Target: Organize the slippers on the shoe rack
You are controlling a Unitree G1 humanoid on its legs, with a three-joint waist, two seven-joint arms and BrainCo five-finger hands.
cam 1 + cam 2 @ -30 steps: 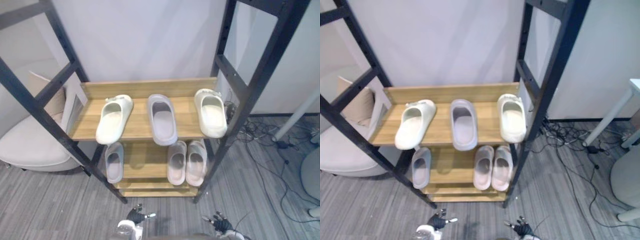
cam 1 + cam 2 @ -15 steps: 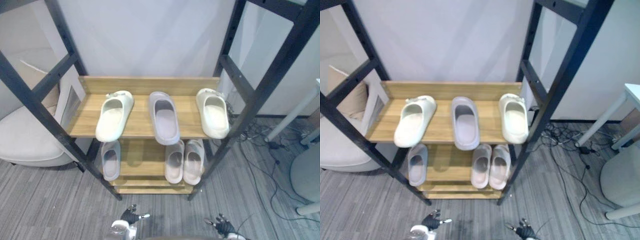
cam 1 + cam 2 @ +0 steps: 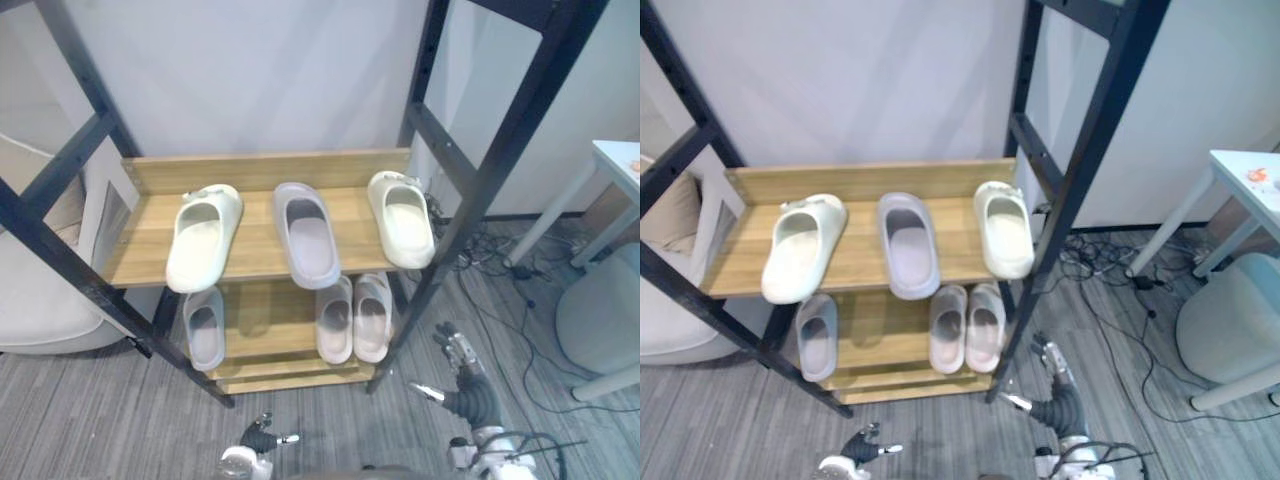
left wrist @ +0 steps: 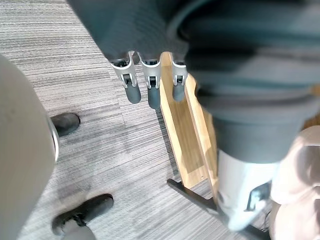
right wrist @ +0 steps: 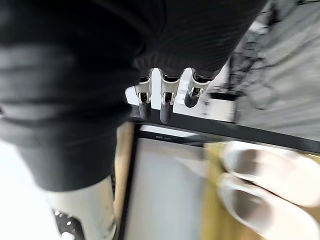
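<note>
The wooden shoe rack (image 3: 258, 172) has two shelves in a black frame. On the upper shelf a cream slipper (image 3: 203, 238) lies at the left, a lilac-grey slipper (image 3: 305, 233) in the middle and a second cream slipper (image 3: 401, 217) at the right. On the lower shelf one lilac-grey slipper (image 3: 205, 328) sits at the left, with a pale pink pair (image 3: 353, 317) side by side at the right. My right hand (image 3: 464, 384) is raised in front of the rack's right front post, open and holding nothing. My left hand (image 3: 259, 437) hangs low near the floor, open and holding nothing, its fingers (image 4: 148, 86) straight.
A white armchair (image 3: 35, 315) stands left of the rack. At the right are a white table (image 3: 618, 160), a round grey stool (image 3: 600, 320) and loose cables (image 3: 500, 265) on the grey floor. Black slanted posts (image 3: 500, 165) flank the shelves.
The camera has shifted, so the whole scene sits differently. My right hand has risen from the bottom edge to beside the rack's right front post. The slippers lie as before.
</note>
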